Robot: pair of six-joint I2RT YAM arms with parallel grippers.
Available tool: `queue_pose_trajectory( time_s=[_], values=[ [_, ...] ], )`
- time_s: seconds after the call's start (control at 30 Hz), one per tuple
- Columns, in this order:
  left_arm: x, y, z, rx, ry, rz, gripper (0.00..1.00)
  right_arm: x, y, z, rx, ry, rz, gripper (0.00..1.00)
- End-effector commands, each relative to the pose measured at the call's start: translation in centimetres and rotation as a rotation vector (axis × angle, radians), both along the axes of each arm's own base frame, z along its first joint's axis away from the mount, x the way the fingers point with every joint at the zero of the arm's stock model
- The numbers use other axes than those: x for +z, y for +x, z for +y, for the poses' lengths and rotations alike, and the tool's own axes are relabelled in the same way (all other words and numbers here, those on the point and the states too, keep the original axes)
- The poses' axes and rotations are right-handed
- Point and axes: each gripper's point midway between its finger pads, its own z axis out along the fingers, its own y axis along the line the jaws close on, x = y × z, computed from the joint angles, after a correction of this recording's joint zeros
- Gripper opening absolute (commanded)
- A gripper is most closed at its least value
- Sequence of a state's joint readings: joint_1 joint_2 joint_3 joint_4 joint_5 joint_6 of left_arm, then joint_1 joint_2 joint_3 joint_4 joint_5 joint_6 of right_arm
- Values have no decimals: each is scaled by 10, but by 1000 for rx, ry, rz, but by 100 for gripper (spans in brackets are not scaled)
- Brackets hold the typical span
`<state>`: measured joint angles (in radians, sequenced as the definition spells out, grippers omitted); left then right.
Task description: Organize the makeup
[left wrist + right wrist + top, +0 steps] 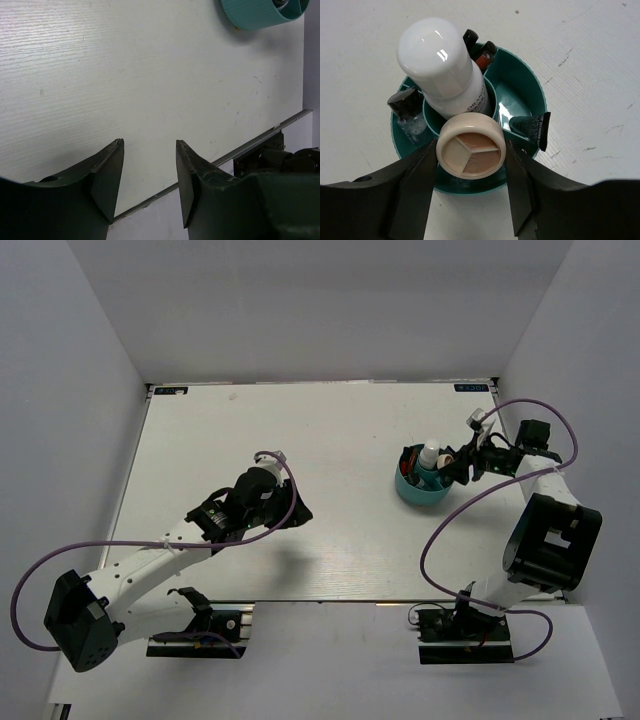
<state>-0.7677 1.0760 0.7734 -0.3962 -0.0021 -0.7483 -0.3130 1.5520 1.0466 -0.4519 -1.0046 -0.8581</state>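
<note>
- teal cup [532,90] serves as the holder: the white bottle [440,60] stands upright in its middle well, while a red-black pencil [484,54] and a short black tube [530,129] lean in the outer ring.
- right gripper [471,152] clamps the round beige compact [471,142] by its sides, face up, just above the cup's near rim, likely to lower it into a free slot.
- left gripper [148,167] hangs with jaws apart and empty over the bare table [125,75], well apart from the cup, probably to give the right arm room.

The white table [300,440] carried a teal cup [415,496] (ribbed outside), directly beneath the right gripper [460,467].
</note>
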Motion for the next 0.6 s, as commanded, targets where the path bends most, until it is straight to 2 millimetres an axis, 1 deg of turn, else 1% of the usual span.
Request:
queue_pose_trajectory(
  time_s=[0.0, 0.23, 0.43, 0.47, 0.57],
  values=[
    [15, 4, -4, -5, -14, -30, 56, -4, 1, 1, 15, 15, -14, 9],
    [15, 5, -4, -4, -12, -30, 56, -7, 3, 1, 15, 15, -10, 16],
    [15, 4, -4, -4, -14, -28, 56, -8, 4, 1, 13, 13, -9, 26],
    [15, 4, -3, -3, -14, -26, 56, -8, 3, 0, 12, 11, -5, 30],
    [14, 4, -3, -3, -15, -25, 56, -10, 3, 0, 12, 10, -1, 37]
  ],
)
